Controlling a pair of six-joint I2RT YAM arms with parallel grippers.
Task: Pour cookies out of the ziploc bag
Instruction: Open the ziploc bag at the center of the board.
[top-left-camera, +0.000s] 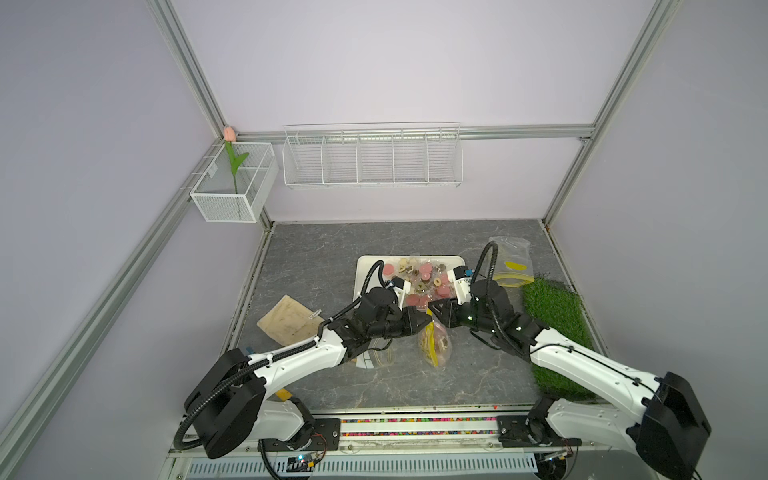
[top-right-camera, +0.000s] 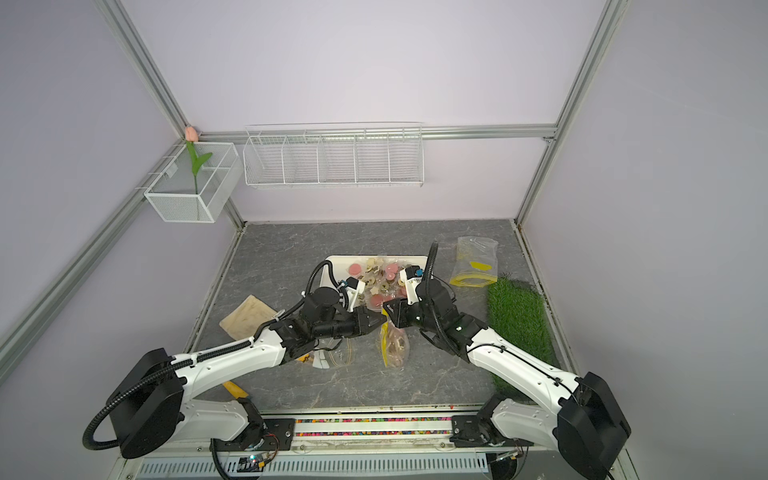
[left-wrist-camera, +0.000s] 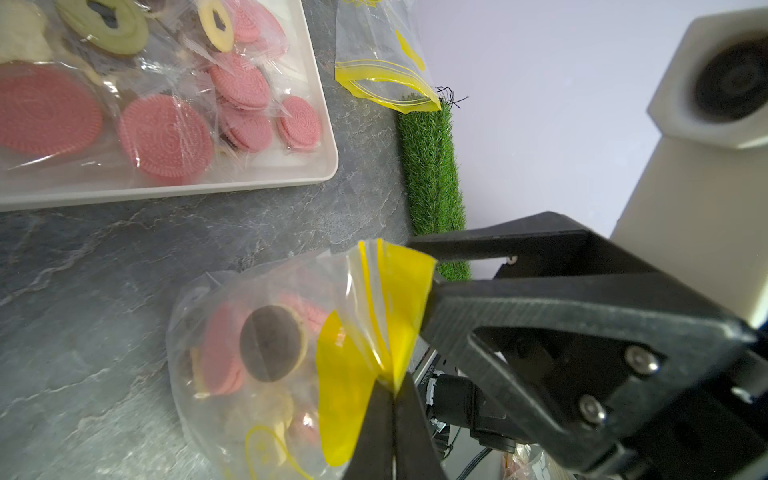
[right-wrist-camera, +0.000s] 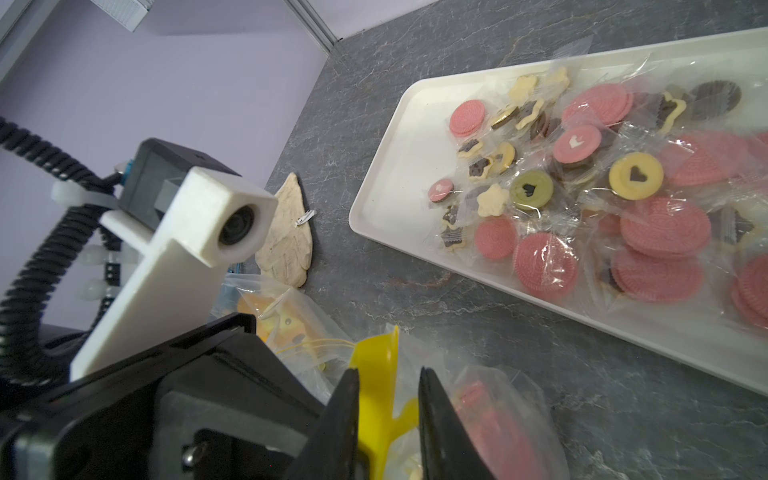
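Nearest, under the left arm, a third bag (top-left-camera: 376, 357) with white and orange bits lies flat on the table (top-left-camera: 415, 382), seen best in the right wrist view. Just beyond, the bag (left-wrist-camera: 266, 291) hangs mouth end up between the arms. The left gripper (left-wrist-camera: 394, 388) is pressed together on its yellow zip strip. The right gripper (right-wrist-camera: 388, 374) straddles the same strip, jaws apart, not clamped. The bag's yellow patch shows no print. Cookies (left-wrist-camera: 272, 349) inside: one dark brown, several pink — clearest in the left wrist view. Many more wrapped ones pile on one white tray (right-wrist-camera: 399, 166); the right wrist view shows heart cutouts on a green and a yellow one. Farther right: one empty bag (top-left-camera: 511, 262) and a grass mat (top-left-camera: 552, 316). Left: a beige leaf shape (top-left-camera: 289, 320). On the wall — top views only — a five-bay wire rack (top-left-camera: 372, 160) and a mesh box (top-left-camera: 224, 208) with one tulip (top-left-camera: 229, 134).
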